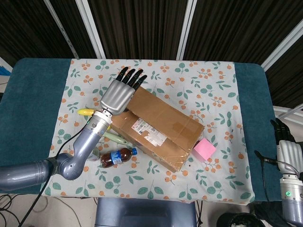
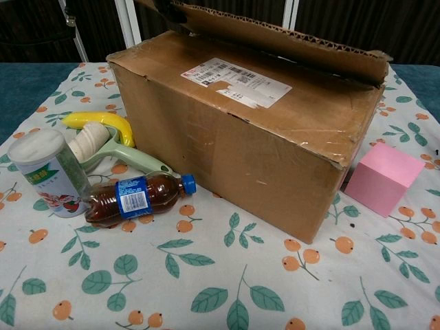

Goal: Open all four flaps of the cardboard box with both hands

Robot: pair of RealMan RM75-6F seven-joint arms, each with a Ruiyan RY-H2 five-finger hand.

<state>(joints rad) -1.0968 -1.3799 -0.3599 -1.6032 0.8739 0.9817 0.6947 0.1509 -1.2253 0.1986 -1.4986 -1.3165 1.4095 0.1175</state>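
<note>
The cardboard box (image 1: 158, 127) lies at an angle in the middle of the flowered cloth; in the chest view the box (image 2: 240, 137) fills the middle. Its far long flap (image 2: 275, 38) stands lifted off the labelled near flap (image 2: 234, 82). My left hand (image 1: 122, 92) is at the box's far left corner, fingers straight and spread, touching the raised flap's left end; dark fingertips (image 2: 167, 8) show at the flap's edge. My right hand (image 1: 284, 142) hangs off the table's right side, fingers straight, holding nothing.
A pink cube (image 1: 204, 149) sits against the box's right end. Left of the box lie a brown drink bottle (image 2: 134, 196), a white-lidded can (image 2: 45, 172), a banana (image 2: 100, 122) and a green-handled roller (image 2: 130, 157). Teal table (image 1: 33, 104) borders the cloth.
</note>
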